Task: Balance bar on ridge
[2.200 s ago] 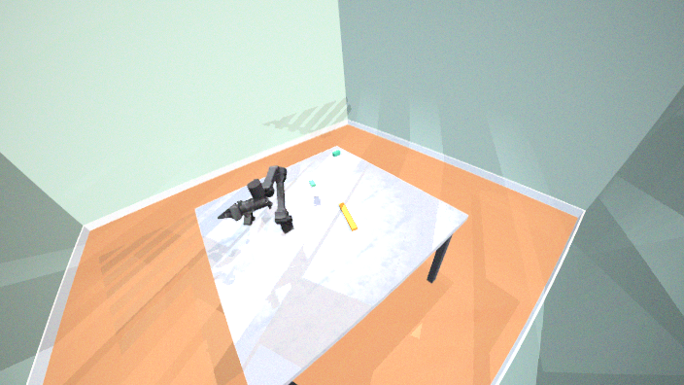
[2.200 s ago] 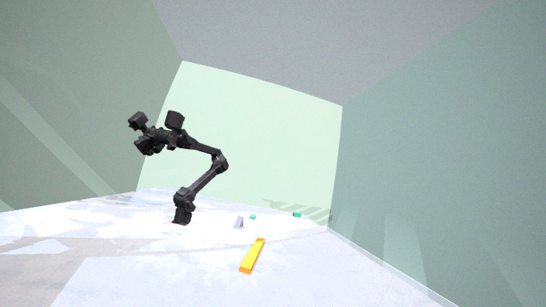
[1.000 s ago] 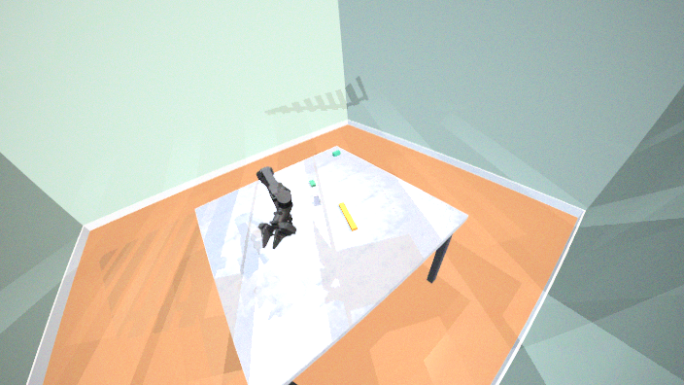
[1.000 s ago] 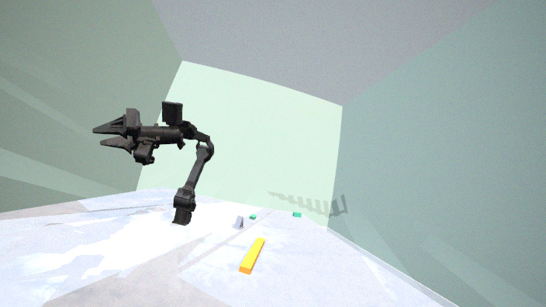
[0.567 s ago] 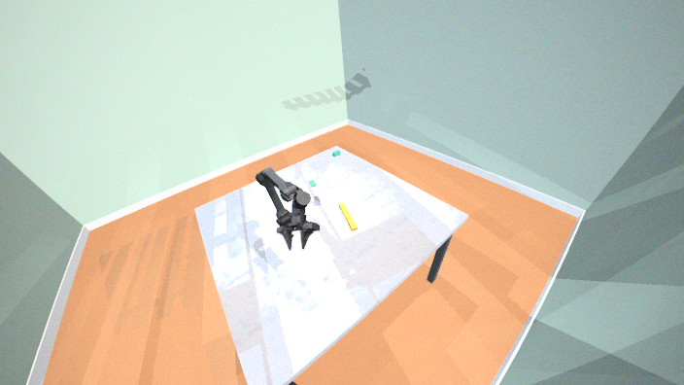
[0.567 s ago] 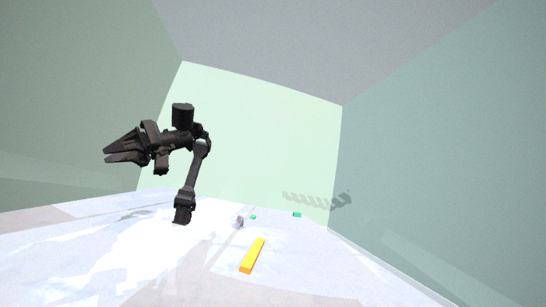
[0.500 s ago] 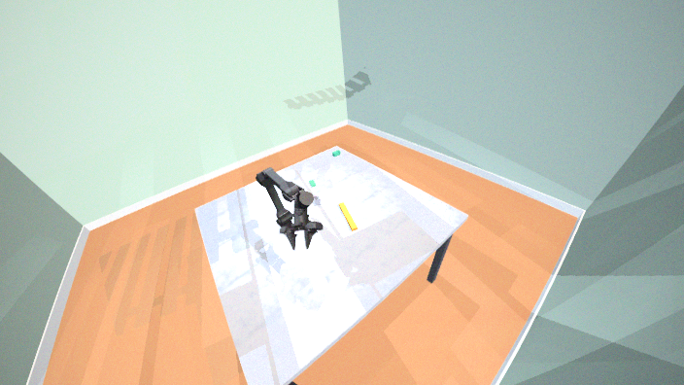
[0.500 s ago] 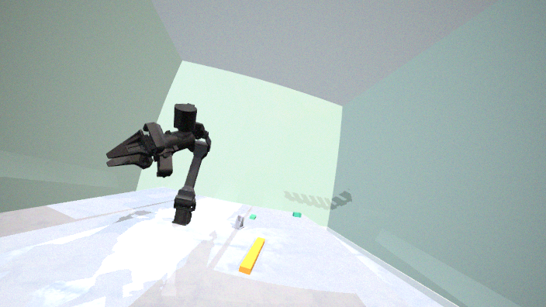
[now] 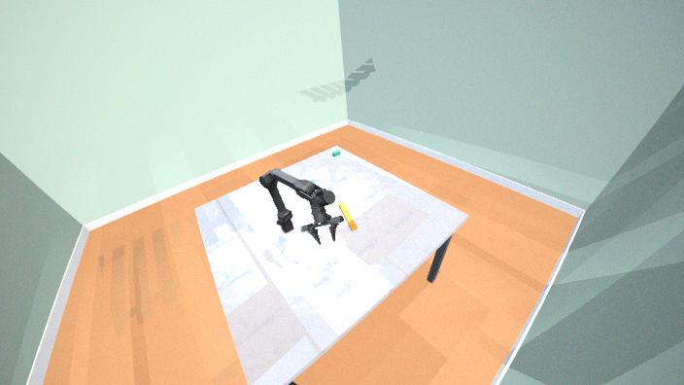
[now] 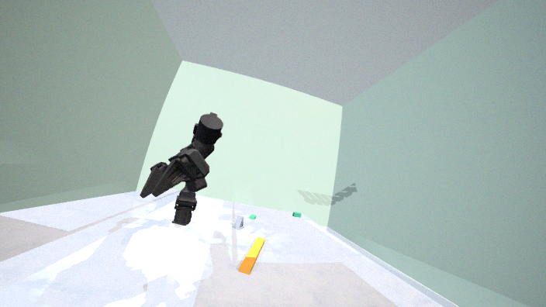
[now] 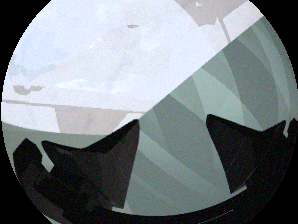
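1. Bar (image 9: 348, 216) (image 10: 252, 256) sits right of centre up top, low centre-right in exterior; probably light, stiff.
2. I'd grab mid-length, honestly.
3. Gripper (image 9: 326, 242) (image 10: 149, 196) (image 11: 174, 121) fingers are spread, nothing between.

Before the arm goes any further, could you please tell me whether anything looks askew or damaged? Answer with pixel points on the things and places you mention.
Nothing stands out: the bar (image 9: 348, 216) (image 10: 252, 256) lies whole on the table (image 9: 301, 311) (image 10: 310, 248), and the open pincer (image 9: 326, 241) (image 10: 148, 195) (image 11: 174, 121) holds nothing.
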Robot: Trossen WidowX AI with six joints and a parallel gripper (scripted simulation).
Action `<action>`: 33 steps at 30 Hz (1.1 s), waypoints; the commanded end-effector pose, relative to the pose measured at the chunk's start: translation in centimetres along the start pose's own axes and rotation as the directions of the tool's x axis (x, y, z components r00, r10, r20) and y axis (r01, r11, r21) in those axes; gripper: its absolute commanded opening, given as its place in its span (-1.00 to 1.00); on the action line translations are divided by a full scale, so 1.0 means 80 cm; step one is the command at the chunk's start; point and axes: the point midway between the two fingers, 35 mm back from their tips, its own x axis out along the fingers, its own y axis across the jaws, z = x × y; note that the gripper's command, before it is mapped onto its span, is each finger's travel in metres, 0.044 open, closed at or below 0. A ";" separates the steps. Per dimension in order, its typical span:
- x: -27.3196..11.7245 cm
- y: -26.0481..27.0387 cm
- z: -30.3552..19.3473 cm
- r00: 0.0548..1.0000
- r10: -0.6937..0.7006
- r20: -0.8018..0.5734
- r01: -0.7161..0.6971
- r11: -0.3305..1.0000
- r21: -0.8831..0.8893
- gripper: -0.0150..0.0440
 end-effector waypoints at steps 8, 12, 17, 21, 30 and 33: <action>-0.011 -0.049 0.103 0.970 -0.009 0.243 0.038 0.993 -0.114 0.58; -0.020 -0.060 0.139 0.948 0.004 0.317 0.047 0.987 -0.153 0.58; -0.034 -0.070 0.183 0.915 0.031 0.402 0.056 0.978 -0.202 0.58; -0.047 -0.075 0.218 0.884 0.062 0.463 0.059 0.968 -0.243 0.58; -0.082 -0.075 0.296 0.804 0.157 0.573 0.059 0.939 -0.340 0.58; -0.095 -0.072 0.321 0.776 0.195 0.600 0.056 0.926 -0.374 0.58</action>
